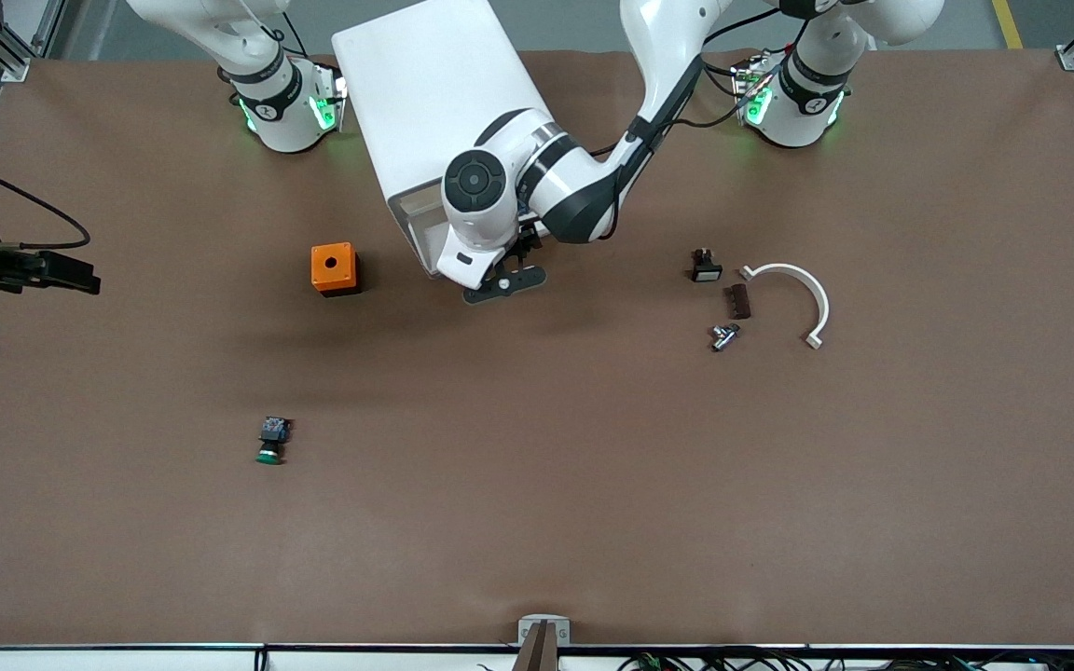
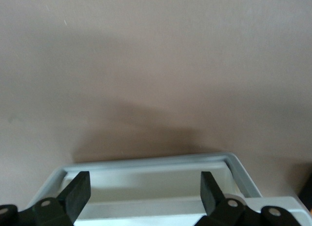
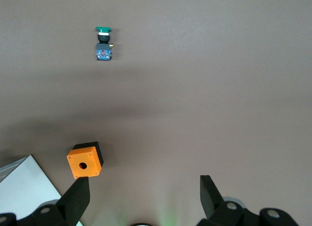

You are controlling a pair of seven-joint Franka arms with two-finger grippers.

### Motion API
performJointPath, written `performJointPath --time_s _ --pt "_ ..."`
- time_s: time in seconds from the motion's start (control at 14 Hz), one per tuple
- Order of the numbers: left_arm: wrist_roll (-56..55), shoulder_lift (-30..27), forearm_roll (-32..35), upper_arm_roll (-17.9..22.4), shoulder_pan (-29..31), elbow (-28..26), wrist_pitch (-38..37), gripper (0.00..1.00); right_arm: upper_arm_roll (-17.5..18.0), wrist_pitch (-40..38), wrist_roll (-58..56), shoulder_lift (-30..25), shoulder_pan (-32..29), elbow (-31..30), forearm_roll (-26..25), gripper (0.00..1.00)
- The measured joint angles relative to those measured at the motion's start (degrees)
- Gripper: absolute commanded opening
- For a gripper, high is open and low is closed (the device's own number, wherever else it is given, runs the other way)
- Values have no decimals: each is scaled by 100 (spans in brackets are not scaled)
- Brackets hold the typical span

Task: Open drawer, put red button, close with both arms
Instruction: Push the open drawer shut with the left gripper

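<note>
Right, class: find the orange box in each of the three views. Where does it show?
Front view: the orange box stands beside the white cabinet, toward the right arm's end.
Left wrist view: only its edge shows, at the lower right border.
Right wrist view: the orange box stands by the cabinet's corner.
Shared landmark: the cabinet.

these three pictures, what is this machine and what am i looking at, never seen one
Two white robot arms work at a brown table. The big picture looks down from across it; the other two come from cameras on the arms' wrists.

The left gripper is open over the pulled-out drawer of a white cabinet, holding nothing. The right gripper is open too, up over the table near its base.

On the table lie an orange box, a green button and, toward the left arm's end, a white curved piece and small parts. No red button shows.
</note>
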Motion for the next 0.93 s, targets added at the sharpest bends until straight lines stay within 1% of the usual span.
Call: performJointPath --time_s 0.36,0.64,0.93 --pt "0 -1 -674 -6 0 -122 -7 99 -7 25 -85 0 -327 0 0 100" --pt "-1 -1 -1231 -35 -1 -296 -11 99 2 13 -160 0 -333 0 0 100" --pt "-1 -1 -1578 -60 -1 -420 -11 99 6 9 -223 2 -333 0 0 100"
